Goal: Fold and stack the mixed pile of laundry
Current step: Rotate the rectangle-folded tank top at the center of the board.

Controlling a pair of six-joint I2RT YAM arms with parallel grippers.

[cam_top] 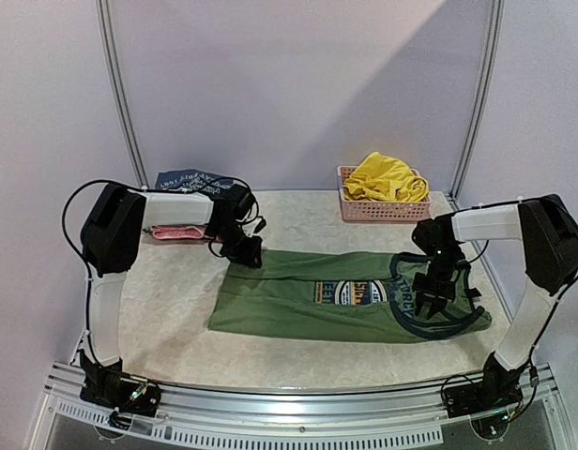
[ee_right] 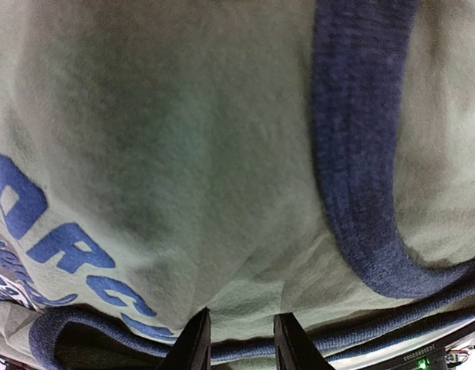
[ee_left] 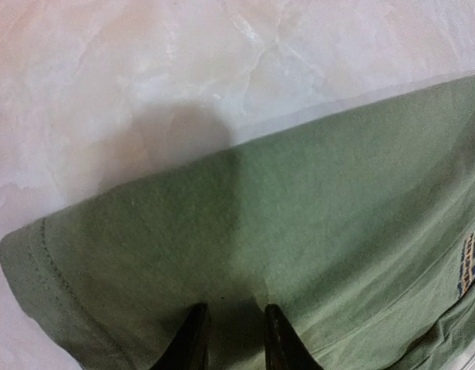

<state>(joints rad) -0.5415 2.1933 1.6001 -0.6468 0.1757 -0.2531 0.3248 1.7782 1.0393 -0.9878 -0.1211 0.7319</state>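
Narrowed fingers of the left hand (ee_left: 234, 339) rest on the olive-green shirt (cam_top: 270, 305) at its far left hem corner. The right hand (ee_right: 241, 343), equally narrow, rests on cloth by the shirt's dark-trimmed neckline. It lies on the table (cam_top: 176, 291). Beyond its right end, yellow shorts (cam_top: 385, 176) fill the pink basket (cam_top: 383, 211).

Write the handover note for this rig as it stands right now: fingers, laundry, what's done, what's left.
Left gripper: fingers part open on the olive-green shirt at its far hem corner.
Right gripper: fingers part open on the shirt by the dark-trimmed armhole.
Laundry: the shirt lies on the table, apparently folded once lengthwise. The yellow shorts are heaped in the pink basket.
Done: the shirt's first fold, by the look of it.
Left: finish the shirt, fold the shorts, stack both.
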